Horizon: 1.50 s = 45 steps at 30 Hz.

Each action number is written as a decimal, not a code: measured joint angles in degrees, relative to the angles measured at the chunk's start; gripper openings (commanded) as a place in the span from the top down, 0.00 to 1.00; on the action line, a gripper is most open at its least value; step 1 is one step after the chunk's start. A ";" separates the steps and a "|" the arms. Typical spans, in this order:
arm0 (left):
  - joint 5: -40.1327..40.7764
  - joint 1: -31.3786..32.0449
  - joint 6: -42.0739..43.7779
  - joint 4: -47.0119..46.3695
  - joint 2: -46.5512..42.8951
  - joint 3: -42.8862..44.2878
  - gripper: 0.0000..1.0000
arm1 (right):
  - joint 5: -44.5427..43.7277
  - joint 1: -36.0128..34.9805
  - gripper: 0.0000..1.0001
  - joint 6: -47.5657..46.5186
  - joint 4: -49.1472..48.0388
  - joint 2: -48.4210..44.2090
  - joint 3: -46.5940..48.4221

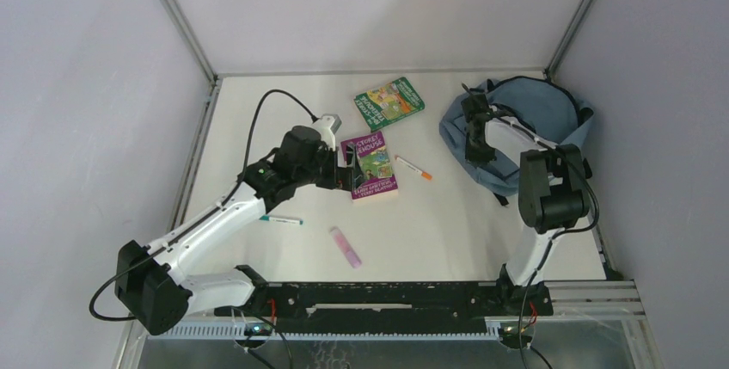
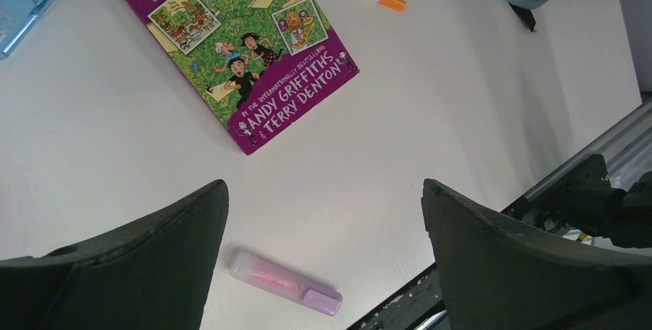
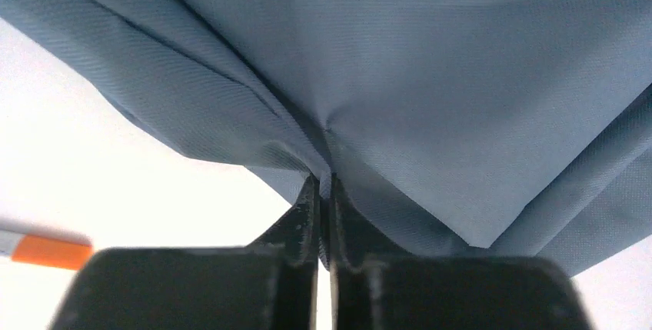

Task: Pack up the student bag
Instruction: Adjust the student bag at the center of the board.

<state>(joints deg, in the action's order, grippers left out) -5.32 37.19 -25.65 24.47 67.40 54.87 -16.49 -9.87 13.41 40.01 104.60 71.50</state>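
1. Dusty-blue fabric with black straps and black zip lines: the student bag (image 1: pixel 533 107) lies slumped on the far right part of the white worktop (image 1: pixel 447 223), close to the right wall.
2. Its longer stretch runs roughly left to right across the worktop. A curved, black-trimmed edge faces the far right corner and the plain rounded side faces the middle. Which end is the top cannot be told.
3. The right hand (image 3: pixel 323 184) is at the bag's left side. Its fingers are pressed nearly together on a pinched fold of the blue cloth, and creases spread out from the pinch.
4. The left hand (image 2: pixel 323 191) hangs above the worktop with its fingers spread wide and nothing between them. It is just left of a purple book (image 1: pixel 370 165).
5. The purple book lies flat near the middle of the worktop, and a green book (image 1: pixel 389 102) lies flat farther back.
6. An orange-capped marker (image 1: pixel 413 169) lies between the purple book and the bag.
7. A pink highlighter (image 1: pixel 346 247) lies nearer the arm bases, and a teal pen (image 1: pixel 281 220) lies to its left.
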 measured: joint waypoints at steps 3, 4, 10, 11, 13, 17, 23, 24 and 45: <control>-0.09 0.00 -0.35 0.00 0.00 0.00 0.00 | 2.62 -0.13 1.00 0.22 0.48 -0.81 0.02; -0.09 0.00 -0.44 0.00 0.00 0.00 0.00 | 3.06 -0.15 1.00 0.24 0.55 -1.01 0.02; -0.44 0.00 -0.48 -0.02 0.00 0.00 0.00 | 15.41 -1.73 1.00 9.70 2.64 -11.06 0.00; -0.48 0.00 -0.48 -0.02 0.00 0.00 0.00 | 16.55 -1.97 1.00 11.89 2.73 -13.35 0.00; -0.48 0.00 -0.48 -0.02 0.00 0.00 0.00 | 18.38 -2.16 1.00 17.31 2.60 -17.97 0.00; -0.48 0.00 -0.50 -0.02 -0.07 0.00 0.00 | 19.85 -1.88 1.00 28.63 1.49 -23.12 0.00; -0.44 0.00 -0.94 0.00 -1.57 0.00 0.00 | 15.21 -0.81 1.00 52.43 -0.37 -22.53 -1.01; -0.42 0.00 -0.96 0.02 -1.99 -0.02 0.00 | 13.99 -0.76 1.00 56.04 -0.63 -22.12 -1.11; 0.61 0.81 -0.87 0.13 -4.66 -0.11 0.00 | 8.17 11.56 0.02 34.86 -4.07 -18.88 7.17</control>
<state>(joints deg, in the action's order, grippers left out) -4.71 38.00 -26.52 24.60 62.74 54.76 -8.32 1.69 48.27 35.94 85.71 78.67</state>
